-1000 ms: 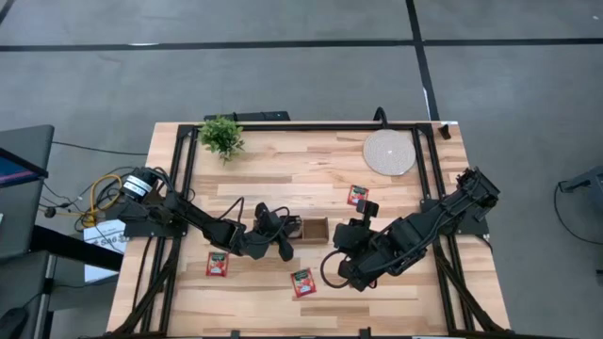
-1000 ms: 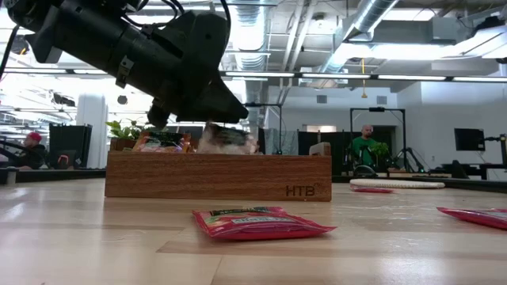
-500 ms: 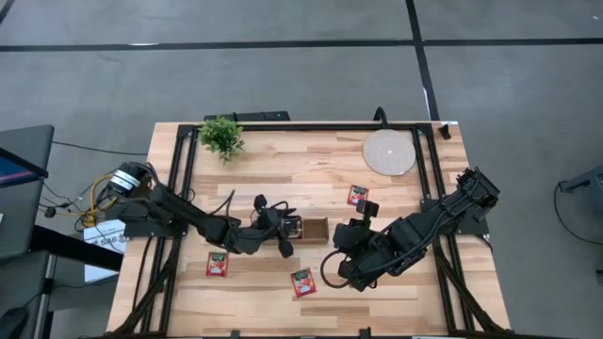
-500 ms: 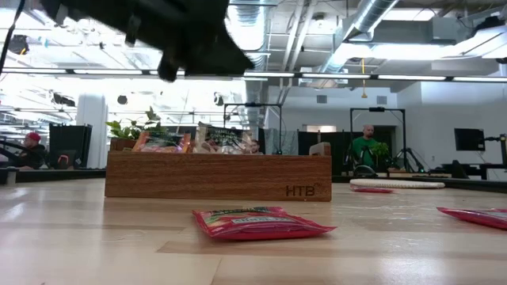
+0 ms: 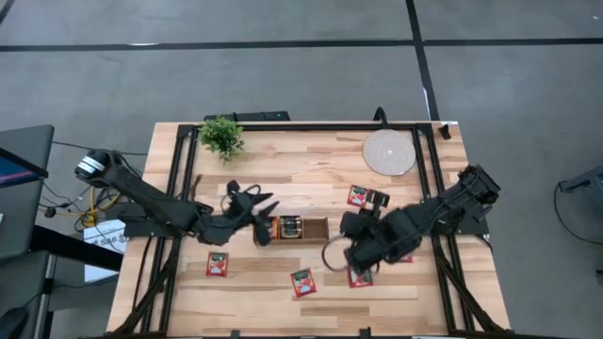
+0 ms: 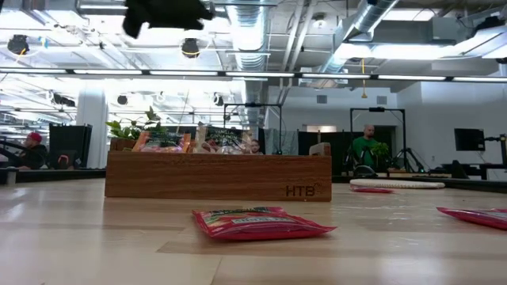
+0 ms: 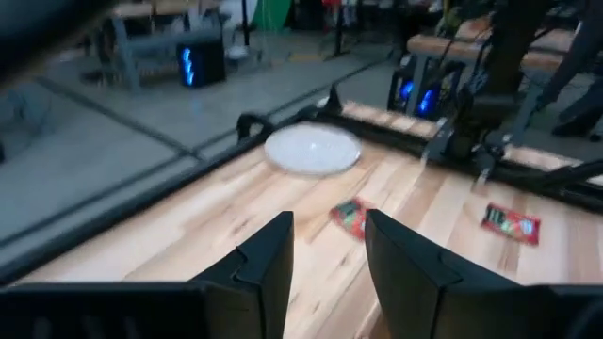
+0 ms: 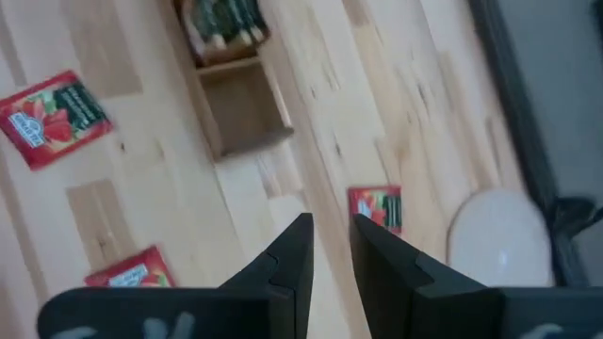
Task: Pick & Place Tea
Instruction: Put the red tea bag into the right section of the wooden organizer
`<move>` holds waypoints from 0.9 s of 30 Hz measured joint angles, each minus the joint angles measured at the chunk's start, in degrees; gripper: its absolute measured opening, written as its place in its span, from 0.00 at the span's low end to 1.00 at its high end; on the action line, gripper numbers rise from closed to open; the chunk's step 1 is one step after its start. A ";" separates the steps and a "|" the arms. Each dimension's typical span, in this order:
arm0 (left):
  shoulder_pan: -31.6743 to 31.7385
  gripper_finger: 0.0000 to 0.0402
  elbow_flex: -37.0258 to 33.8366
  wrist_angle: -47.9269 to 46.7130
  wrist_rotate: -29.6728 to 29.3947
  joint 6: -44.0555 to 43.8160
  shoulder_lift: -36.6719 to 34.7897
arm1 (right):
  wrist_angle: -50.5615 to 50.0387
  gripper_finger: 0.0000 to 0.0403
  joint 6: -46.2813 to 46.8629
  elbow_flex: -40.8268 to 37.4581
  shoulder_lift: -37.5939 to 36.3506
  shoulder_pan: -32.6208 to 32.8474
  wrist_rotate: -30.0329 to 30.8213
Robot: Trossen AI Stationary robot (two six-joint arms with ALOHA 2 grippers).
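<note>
1. The left gripper [image 5: 267, 213] has pulled back from over the wooden tray [image 5: 292, 228] toward nine o'clock and risen; in the low view only a dark part of it shows at the top edge.
2. The tray's middle and left compartments, earlier covered by that gripper, now show sachets [image 5: 289, 226].
3. The right gripper [image 5: 352, 268] has shifted slightly, now over a red sachet [image 5: 360, 277] at the tray's four o'clock.

Overhead view: you look straight down on the whole bench [image 5: 311, 179]. Low view: you sit at bench-top level, close behind a red sachet [image 6: 257, 223], facing the wooden tray [image 6: 218, 176] at 12 o'clock. Wrist views: you look past each arm's fingers. Tray appears overhead, low and right wrist.
</note>
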 joint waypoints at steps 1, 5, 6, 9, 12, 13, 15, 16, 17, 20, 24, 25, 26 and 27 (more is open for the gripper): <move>-0.31 0.31 -0.02 -4.27 -0.02 -2.92 -1.80 | -0.11 0.17 0.70 -0.74 -0.31 -1.42 -1.29; -0.79 0.31 -0.04 -18.46 1.35 -14.23 -8.14 | 0.20 0.17 0.87 -4.61 -1.58 -8.14 -7.24; -1.03 0.31 -0.05 -21.93 1.94 -16.63 -9.67 | -0.08 0.17 0.76 -5.61 -1.75 -9.88 -7.98; -1.14 0.31 -0.04 -29.47 4.17 -22.71 -13.82 | 1.02 0.17 -3.59 -8.63 -1.81 -15.25 -10.58; -1.12 0.31 -0.04 -34.86 7.72 -25.86 -17.03 | 3.63 0.17 -8.90 -11.52 -1.61 -20.69 -14.08; -1.12 0.31 -0.04 -36.04 8.79 -26.40 -18.04 | 3.98 0.17 -10.31 -12.48 -1.61 -22.40 -15.39; -1.12 0.31 -0.04 -38.33 10.71 -26.43 -19.53 | 5.74 0.17 -12.73 -14.75 -1.75 -25.81 -18.01; -1.14 0.31 -0.04 -39.42 11.59 -26.43 -20.06 | 6.18 0.17 -13.64 -15.91 -1.69 -27.35 -19.22; -1.13 0.31 -0.04 -40.36 12.23 -26.42 -20.60 | 6.37 0.17 -14.64 -16.96 -1.64 -28.83 -20.33; -1.12 0.31 -0.04 -43.13 13.14 -26.40 -21.80 | 6.43 0.17 -18.05 -19.63 -1.68 -32.55 -22.33; -1.12 0.31 -0.04 -45.84 13.34 -26.40 -22.43 | 10.00 0.17 -21.77 -23.48 -1.68 -36.04 -25.66; -1.13 0.31 -0.04 -46.39 13.40 -26.40 -22.47 | 10.94 0.18 -22.40 -24.31 -1.68 -36.78 -26.86; -1.12 0.31 -0.04 -46.88 13.58 -26.40 -22.45 | 12.12 0.18 -23.12 -25.09 -1.68 -37.41 -27.82; -1.12 0.31 -0.04 -47.43 13.64 -26.40 -22.43 | 13.53 0.20 -23.81 -25.76 -1.68 -38.05 -28.80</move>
